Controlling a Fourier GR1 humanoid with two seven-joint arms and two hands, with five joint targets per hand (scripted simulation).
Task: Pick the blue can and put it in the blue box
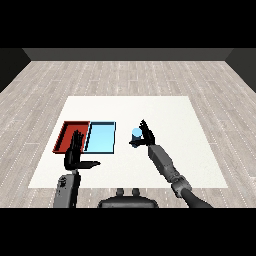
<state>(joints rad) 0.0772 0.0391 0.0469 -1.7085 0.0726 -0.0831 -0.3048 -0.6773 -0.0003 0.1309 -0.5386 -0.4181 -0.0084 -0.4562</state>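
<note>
Head view: the right robot hand (145, 135) is open beside the blue can (136, 134), fingers pointing away along its right side and thumb on its near side, so the can is ungripped at the hand's left side, seen against the white bench (175, 115). Whether the can's base touches the bench cannot be told. The can is upright, its pale top showing. Just to the left of this hand lies the light blue tray (101, 138), near the can but apart from it, and to the left of that tray, touching its edge, the red tray (67, 131). The left robot hand (76, 152) hangs over the near edge of the red tray, fingers straight and pointing away, thumb stretched out to the right, holding nothing.
</note>
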